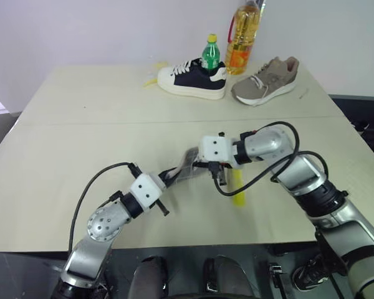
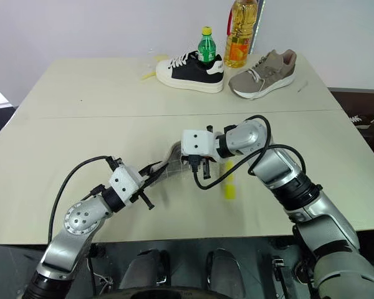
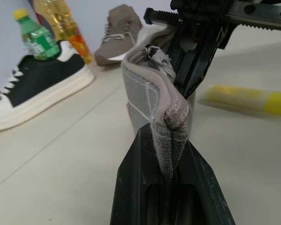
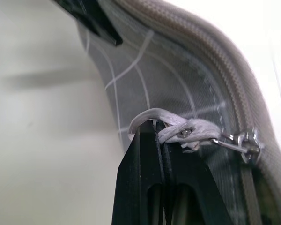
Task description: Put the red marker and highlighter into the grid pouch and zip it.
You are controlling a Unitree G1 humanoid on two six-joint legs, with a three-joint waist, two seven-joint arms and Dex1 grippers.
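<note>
Flat grey fabric pouch with a white grid pattern (image 3: 150,101) held up off the pale bench (image 1: 81,124), between the two claws, near the bench's middle and toward its near edge.

Left claw (image 3: 171,161): fingers pressed together, pinching the pouch's end seam. Right claw (image 4: 163,140): fingers pressed together on the pale cord loop of the metal zipper pull (image 4: 246,143), at the pouch's zipper edge.

Bright-yellow highlighter pen with a pale cap section (image 1: 239,187) lies on the bench just right of the pouch, under the right arm, outside the pouch. Whether anything lies inside the pouch cannot be told.

Far side of the bench: black-and-white sneaker (image 1: 190,78) with a green bottle with a yellow cap (image 1: 210,55) standing in or just behind it; a bottle of yellow oil (image 1: 243,37) to its right; a tan sneaker (image 1: 265,80) further right.
</note>
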